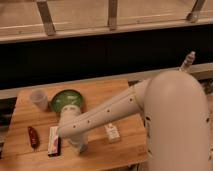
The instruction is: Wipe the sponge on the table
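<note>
Camera view gives us the pincer (79,145) low over the bench (125,95) front, closed on what we take for the sponge (84,148), between packet (53,141) and bottle (112,133). We judge a wiping stroke; next, slide it flat under steady pressure.

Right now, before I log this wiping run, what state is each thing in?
gripper: shut on the sponge, low at the front of the table.
sponge: held, mostly hidden, against the table.
plastic cup: upright.
green bowl: upright, partly behind the arm.
white bottle: seems to lie on its side.
white-and-red packet: lying flat.
</note>
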